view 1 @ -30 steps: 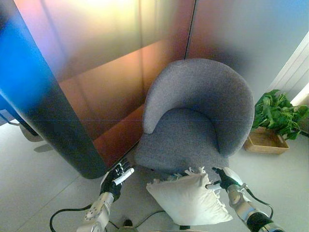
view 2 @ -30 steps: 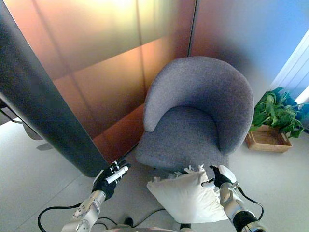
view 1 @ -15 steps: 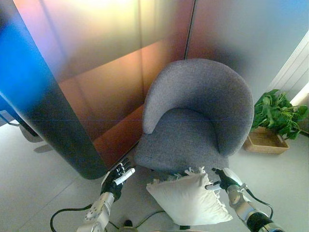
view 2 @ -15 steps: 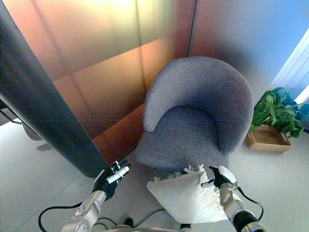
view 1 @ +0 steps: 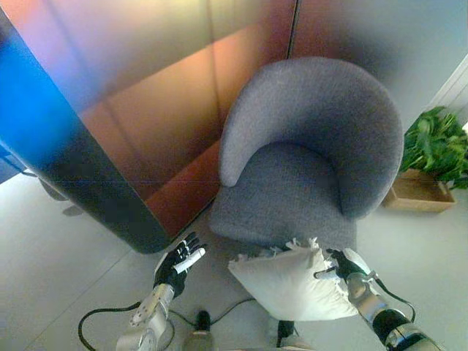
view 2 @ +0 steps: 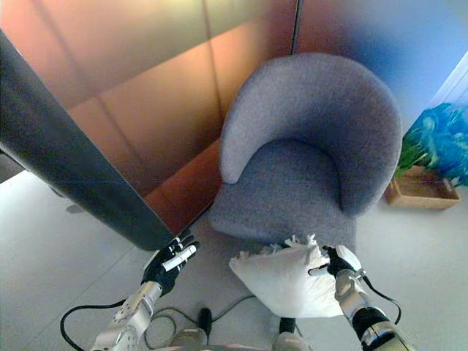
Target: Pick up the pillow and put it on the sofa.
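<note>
Clearly, the right hand is open at the pillow — its dark fingers and thumb are spread at the right edge of the soft white cloth, just below a fringed, tasselled upper corner. The pillow is slightly crumpled and tilted, its plump square shape spreading leftward from those fingers; its lower edge is fully seen above the bottom of the view. Directly beyond the fingertips the front edge of the sofa is seen: a rounded, tub-shaped seat covered in coarse grey woven fabric, with a curved backrest wrapping round the cushion. Whether pillow and seat edge touch cannot be told. Well to the left, the left hand is held open and empty, fingers relaxed and spread — a white-covered finger is pointed up-right. Farther right of the right hand's fingers, a leafy green plant in a wooden box is cut off by the frame.
</note>
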